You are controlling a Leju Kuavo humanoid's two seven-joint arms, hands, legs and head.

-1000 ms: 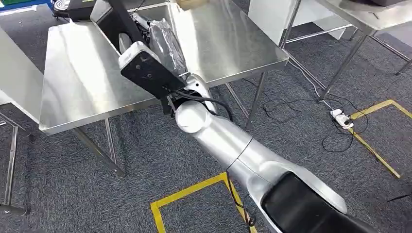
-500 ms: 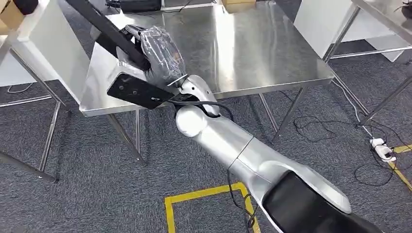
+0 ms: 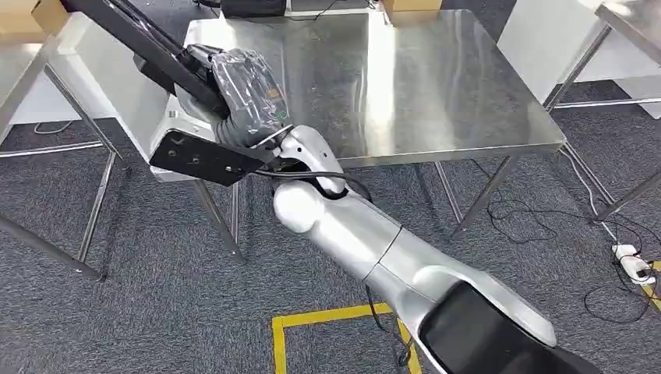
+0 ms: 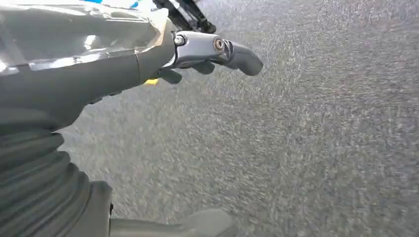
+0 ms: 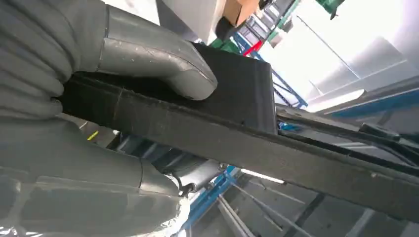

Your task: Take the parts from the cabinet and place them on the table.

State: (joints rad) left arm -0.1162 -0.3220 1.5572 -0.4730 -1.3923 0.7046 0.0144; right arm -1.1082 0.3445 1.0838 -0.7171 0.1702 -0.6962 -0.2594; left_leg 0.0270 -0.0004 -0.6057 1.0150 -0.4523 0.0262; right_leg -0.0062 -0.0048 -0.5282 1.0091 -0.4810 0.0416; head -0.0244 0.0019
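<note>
My right hand (image 3: 242, 93), wrapped in clear plastic, grips a long black bar-shaped part (image 3: 144, 39) above the near left corner of the steel table (image 3: 436, 86). The bar runs up and out past the top left of the head view. In the right wrist view the grey thumb (image 5: 163, 64) presses on the same black part (image 5: 237, 133), which crosses the picture. My left hand (image 4: 197, 54) hangs over grey carpet with nothing in it, its fingers loosely bent.
A black box (image 3: 253, 8) and a cardboard box (image 3: 409, 5) stand at the table's far edge. Another steel table (image 3: 623, 15) is at the right, with cables and a power strip (image 3: 633, 261) on the carpet. Yellow tape (image 3: 327, 319) marks the floor.
The camera has swung left, so the table has shifted right and come more square in view. My right hand still holds the black part, now over the table's near left corner.
</note>
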